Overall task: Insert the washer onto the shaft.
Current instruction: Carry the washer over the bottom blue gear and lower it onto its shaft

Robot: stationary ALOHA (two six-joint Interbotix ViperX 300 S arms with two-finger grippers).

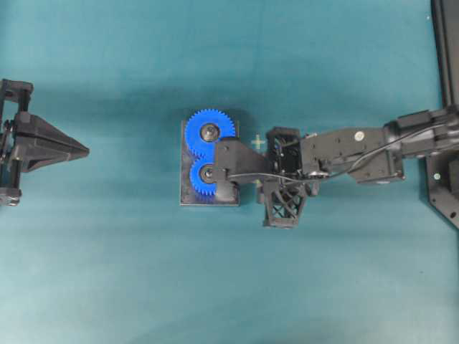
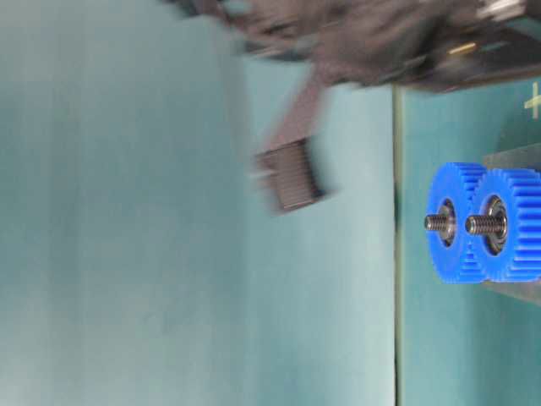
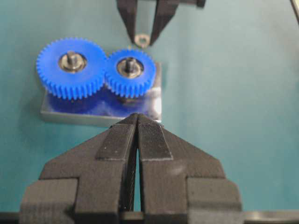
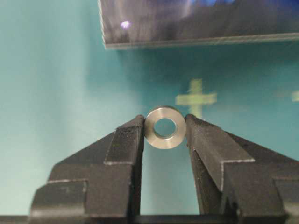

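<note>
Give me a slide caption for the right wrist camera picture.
Right gripper pinches the washer edge-on between its fingertips, metal base plate ahead.

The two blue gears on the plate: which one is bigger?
The bigger blue gear is the one on the left in the left wrist view; the smaller gear meshes with it and sits nearer the washer held by the right gripper.

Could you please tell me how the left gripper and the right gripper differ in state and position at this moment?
The left gripper has its jaws shut together with nothing between them, while the right gripper is shut on the washer, pinched by its rim. In the overhead view the left gripper sits well away from the blue gears, whereas the right gripper reaches over them. Both have the same black, ridged fingers.
</note>
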